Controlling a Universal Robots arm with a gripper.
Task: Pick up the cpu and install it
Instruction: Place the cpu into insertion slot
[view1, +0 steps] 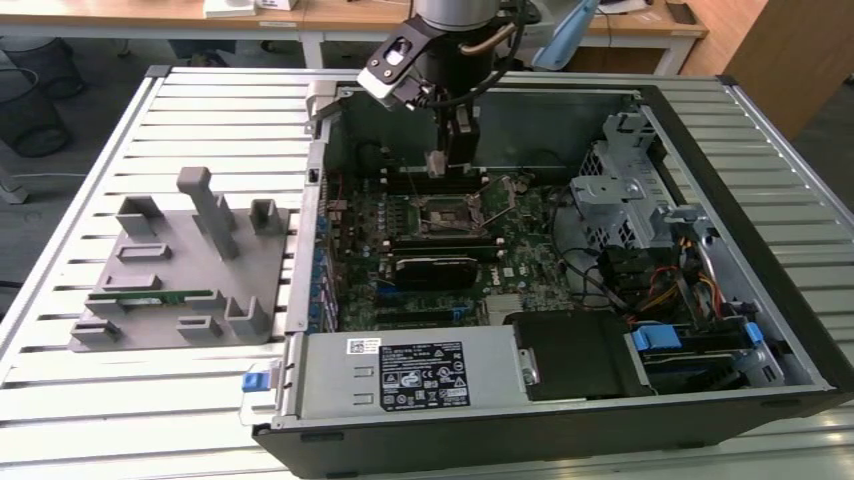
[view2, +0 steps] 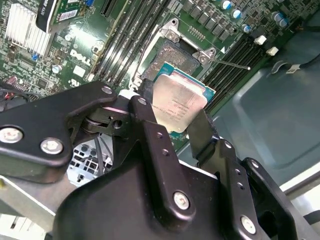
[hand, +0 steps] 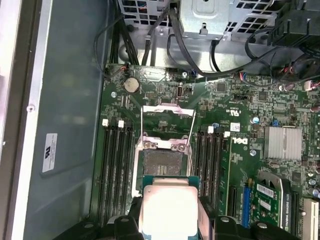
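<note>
The cpu (view2: 177, 102) hangs in my claw (view2: 175, 114) inside the open computer case (view1: 787, 200), above the board (view1: 400, 250) and just beside the bare socket (hand: 162, 165), not yet seated. My two black fingers (view2: 200, 131) are closed on its opposite edges, and nothing else touches it.

I judge the main danger to be a crooked landing. The chip sits off to one side of the socket, so lowering it from here could set one edge on the socket's rim or drag it across the fine contacts and bend them. The raised hold-down frame (hand: 167, 112) and its thin wire lever (view2: 227, 62) stand close by, and a sideways slide could knock a corner against them. My hold is on thin edges only, so a bump could twist the chip or let it slip. I cannot tell from here whether its corners are turned to match the socket; if they are not, pressing would do harm.

The chip is a small flat square with a dull silver-grey metal top, faint print across it and a narrow greenish border showing at the edge.

Dark memory slots (hand: 117, 165) flank the socket on both sides. Outside the case, a grey holder (view1: 174, 270) stands on the slatted table (view1: 200, 130) at the exterior view's left.
</note>
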